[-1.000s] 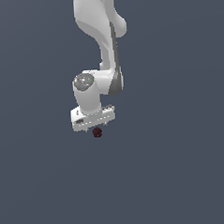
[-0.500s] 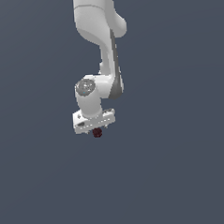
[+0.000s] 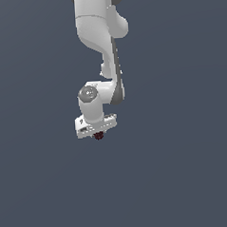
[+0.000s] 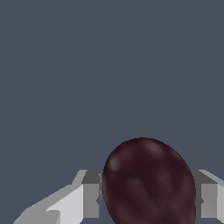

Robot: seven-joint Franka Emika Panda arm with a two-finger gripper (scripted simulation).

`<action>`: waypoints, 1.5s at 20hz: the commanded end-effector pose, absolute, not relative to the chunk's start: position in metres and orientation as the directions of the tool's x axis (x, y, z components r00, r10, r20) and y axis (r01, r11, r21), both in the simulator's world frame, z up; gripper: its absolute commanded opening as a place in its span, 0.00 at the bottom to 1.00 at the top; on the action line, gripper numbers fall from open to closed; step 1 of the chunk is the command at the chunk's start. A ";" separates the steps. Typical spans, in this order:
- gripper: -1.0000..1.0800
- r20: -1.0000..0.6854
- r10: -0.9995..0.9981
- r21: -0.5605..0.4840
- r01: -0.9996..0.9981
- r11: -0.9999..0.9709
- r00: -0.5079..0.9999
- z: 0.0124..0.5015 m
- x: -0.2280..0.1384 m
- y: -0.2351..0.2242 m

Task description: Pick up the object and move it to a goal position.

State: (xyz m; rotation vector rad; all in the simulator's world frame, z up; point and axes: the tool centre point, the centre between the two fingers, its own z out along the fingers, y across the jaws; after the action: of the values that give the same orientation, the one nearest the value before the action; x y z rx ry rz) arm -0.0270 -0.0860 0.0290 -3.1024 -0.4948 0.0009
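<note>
The object, a tiny dark red ball [image 3: 98, 136], sits between the fingers of my white gripper [image 3: 98, 135] in the exterior view, just under the wrist. In the wrist view the same dark red ball [image 4: 148, 183] fills the space between the two grey-white fingers [image 4: 89, 199], which press on it from both sides. My gripper [image 4: 146, 201] is shut on the ball. The arm reaches down from above, and the gripper hangs over a plain dark grey ground.
The white arm [image 3: 101, 35] comes down from the upper middle of the exterior view. Nothing else shows on the flat dark grey background [image 3: 186, 177].
The gripper has come down slightly. It has now closed on the ball.
</note>
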 end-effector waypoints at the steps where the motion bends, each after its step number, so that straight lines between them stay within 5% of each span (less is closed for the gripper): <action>1: 0.00 0.000 0.312 0.000 0.312 -0.950 0.950 0.028 -0.027 -0.086; 15: 0.00 0.000 0.311 0.000 0.311 -0.951 0.951 0.038 -0.021 -0.086; 30: 0.00 0.000 0.311 0.000 0.311 -0.950 0.950 0.118 0.032 -0.080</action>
State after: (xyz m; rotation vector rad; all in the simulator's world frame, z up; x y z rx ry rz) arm 0.0261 -0.0809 0.1089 -3.1026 -0.4952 -0.0004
